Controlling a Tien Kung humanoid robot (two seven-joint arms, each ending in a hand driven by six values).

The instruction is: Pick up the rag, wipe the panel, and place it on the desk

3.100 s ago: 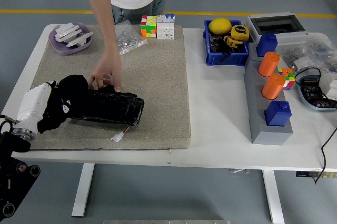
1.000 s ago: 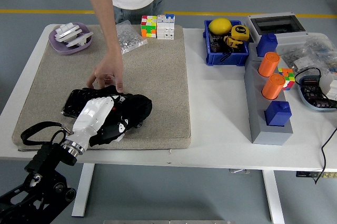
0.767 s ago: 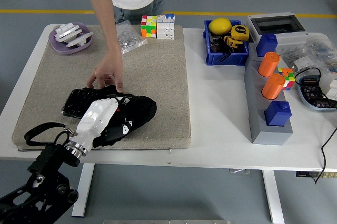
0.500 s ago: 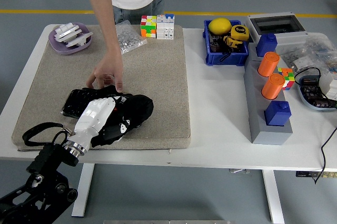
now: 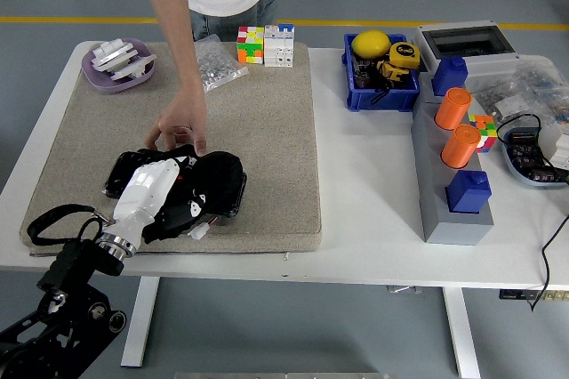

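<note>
From the head view, the left hand [image 5: 149,194] comes in from the lower left corner on a black arm and lies palm down on a black rag [image 5: 212,185]. Its fingers [image 5: 164,174] are curled over the cloth and press it down onto a black panel [image 5: 124,174], so the hand grips the rag against the panel. The rag is bunched in a dark heap over the right part of the panel; only the panel's left end shows bare, beside the robot's wrist. Panel and rag rest on a beige mat [image 5: 267,121] that covers the left half of the white tabletop [image 5: 373,192].

A person stands at the far side, and one hand [image 5: 182,124] reaches down to the panel's far edge, fingertips touching it just above the robot's fingers.

At the mat's far left corner sits a purple dish [image 5: 117,62] with white parts in it. Near it lie a clear bag of small parts [image 5: 216,62] and two puzzle cubes [image 5: 265,44] side by side.

Off the mat to the right, a blue bin [image 5: 382,94] holds a yellow ball [image 5: 371,43] and a tape measure [image 5: 402,56]. Further right, a grey block [image 5: 453,219] carries two orange cylinders [image 5: 456,125] and two blue blocks [image 5: 468,190].

The right arm does not show.
</note>
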